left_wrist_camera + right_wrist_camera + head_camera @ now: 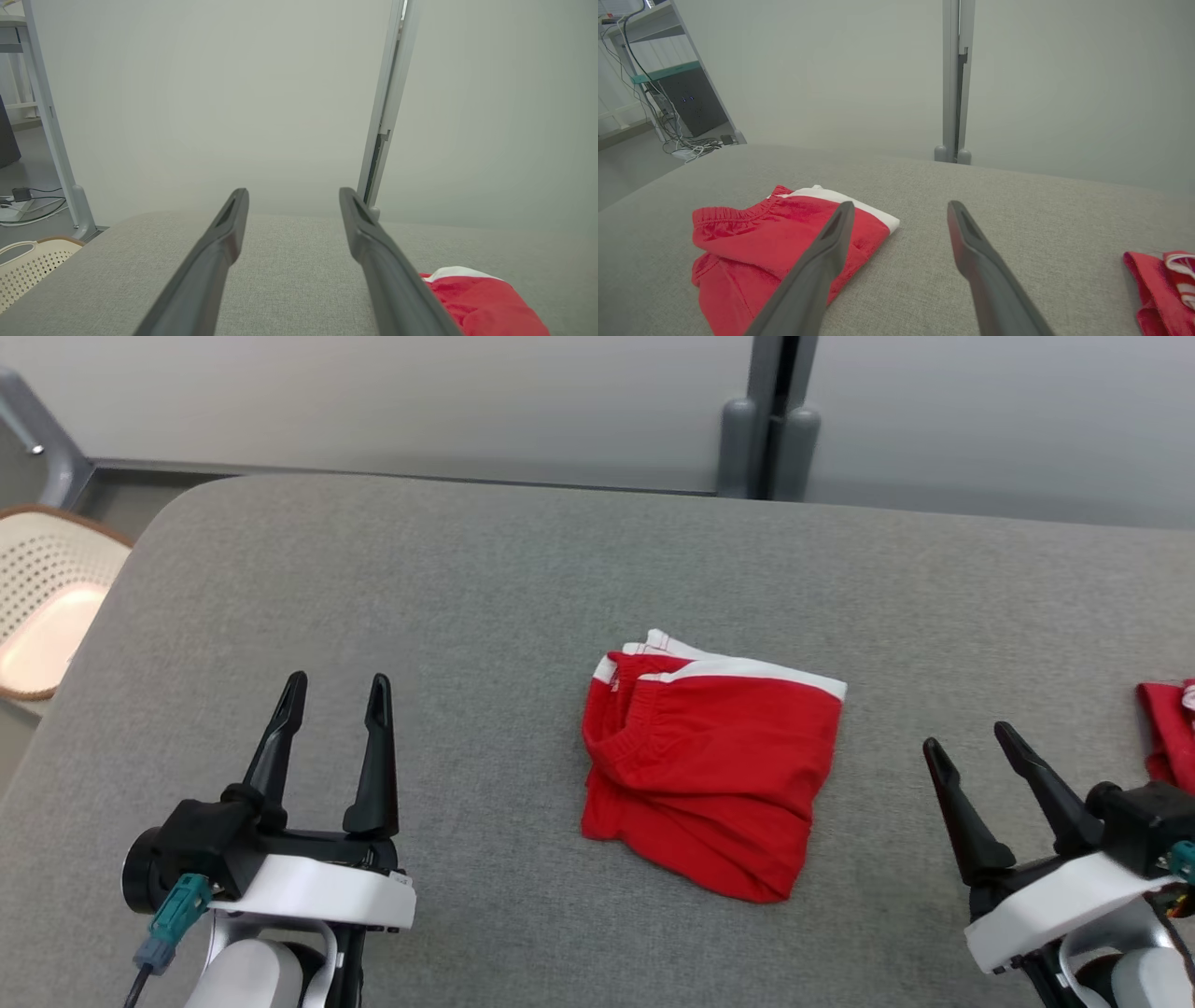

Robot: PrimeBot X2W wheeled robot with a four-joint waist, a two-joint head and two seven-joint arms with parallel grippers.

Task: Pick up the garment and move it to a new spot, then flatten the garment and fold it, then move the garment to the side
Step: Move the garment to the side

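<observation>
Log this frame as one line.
left end effector: open, empty | right end effector: open, empty | red shorts: folded, centre of grey table, untouched | second red garment: right edge | next: likely move red shorts aside

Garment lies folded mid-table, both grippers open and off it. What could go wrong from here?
1. The red garment is loosely folded with rumpled layers; a one-edge pinch may undo the fold.
2. A second red garment lies by the right gripper; moving it that way could mix them.
</observation>
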